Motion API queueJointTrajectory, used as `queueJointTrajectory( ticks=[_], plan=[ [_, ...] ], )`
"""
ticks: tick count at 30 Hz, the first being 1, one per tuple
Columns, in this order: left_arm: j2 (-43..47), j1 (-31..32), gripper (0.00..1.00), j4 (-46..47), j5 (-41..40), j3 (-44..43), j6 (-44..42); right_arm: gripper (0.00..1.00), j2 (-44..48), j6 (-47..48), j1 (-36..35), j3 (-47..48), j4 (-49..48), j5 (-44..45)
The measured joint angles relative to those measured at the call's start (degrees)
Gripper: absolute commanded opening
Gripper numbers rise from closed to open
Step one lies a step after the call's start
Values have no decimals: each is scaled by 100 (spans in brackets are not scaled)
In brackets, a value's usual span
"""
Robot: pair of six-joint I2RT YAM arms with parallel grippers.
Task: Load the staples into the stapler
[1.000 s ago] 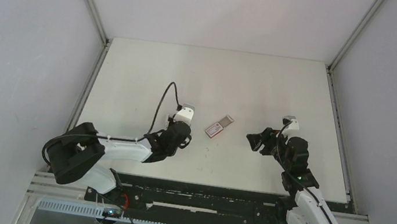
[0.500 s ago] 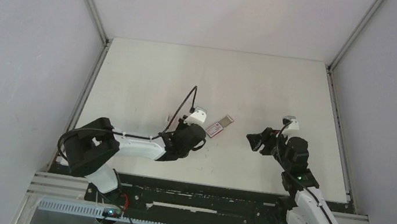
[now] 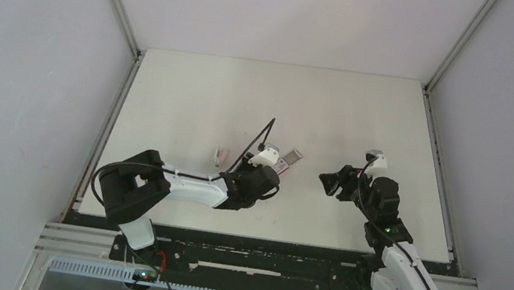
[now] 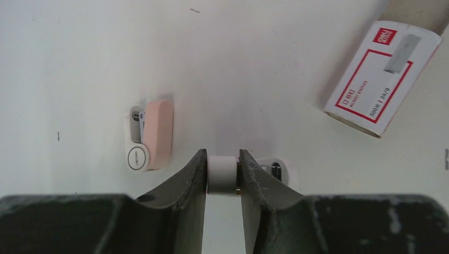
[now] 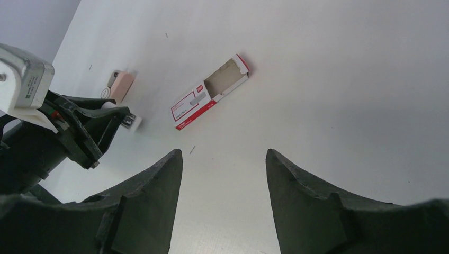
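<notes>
Lying flat near the middle of the tabletop [image 3: 364,115], the box of staples [image 4: 381,79] has its red-and-white label facing up and its inner tray slid partway out at the far end. Nothing of mine touches it. My left jaws hang close to its left, pinching a small white piece [image 4: 222,174] between their tips; whether that piece touches the tabletop I cannot tell. Further left, clear of my fingers, the small pink and white stapler [image 4: 151,135] lies on its side. My right jaws are spread wide and empty, off to the right of the box and pointed toward it.
</notes>
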State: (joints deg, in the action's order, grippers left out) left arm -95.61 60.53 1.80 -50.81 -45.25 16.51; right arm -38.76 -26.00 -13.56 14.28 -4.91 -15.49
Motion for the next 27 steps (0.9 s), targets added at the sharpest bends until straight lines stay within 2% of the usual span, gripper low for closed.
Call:
queueJointTrajectory(
  ticks=[5, 11, 16, 22, 27],
  plan=[
    [-35, 116, 54, -247, 66, -96, 46, 59, 0, 2, 0, 0, 2, 2],
    [0, 190, 69, -588, 278, -262, 85, 59, 0, 0, 0, 0, 2, 15],
    [529, 197, 83, -848, 745, -286, 92, 59, 0, 2, 0, 0, 2, 20],
    [1211, 87, 86, -772, 1825, -286, 37, 59, 2, 2, 0, 0, 2, 20],
    [1185, -732, 86, -404, 3521, -275, 46, 59, 9, 4, 0, 0, 2, 17]
  ],
)
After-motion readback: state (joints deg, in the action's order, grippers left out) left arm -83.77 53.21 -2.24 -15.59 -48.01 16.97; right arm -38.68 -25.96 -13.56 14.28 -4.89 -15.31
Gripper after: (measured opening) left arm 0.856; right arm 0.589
